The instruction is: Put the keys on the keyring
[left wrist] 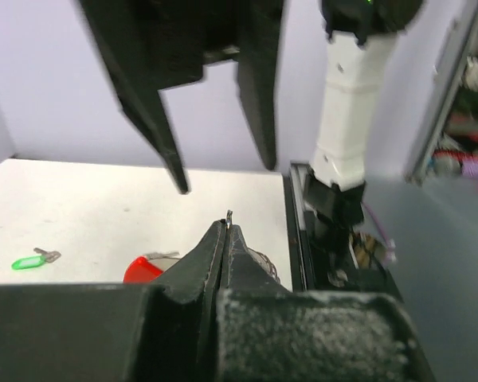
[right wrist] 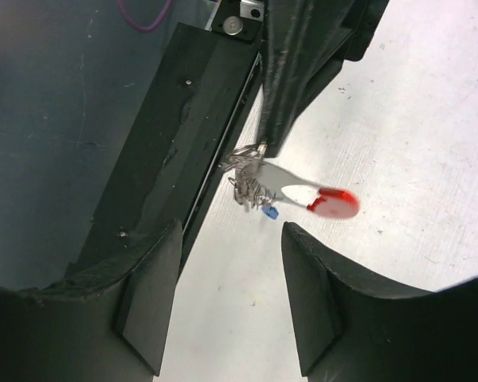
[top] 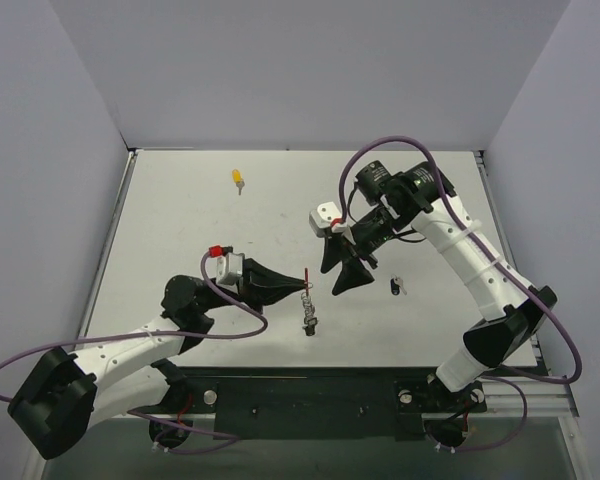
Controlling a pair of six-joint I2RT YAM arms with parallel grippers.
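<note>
Here, between lilac walls (top: 300, 70) over a white table (top: 180, 220), left hand (top: 305, 283) pinches keyring (top: 308, 308); right hand (top: 333, 281) spread.

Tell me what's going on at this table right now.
The left hand is shut on the keyring, pinching its wire, with the red tag dangling from it. The right hand is open and empty, hovering close by with its fingers pointed at the ring. Three keys lie loose on the table: a yellow key at the far side, a black key beside the right hand, and a green key that shows in the left wrist view.
</note>
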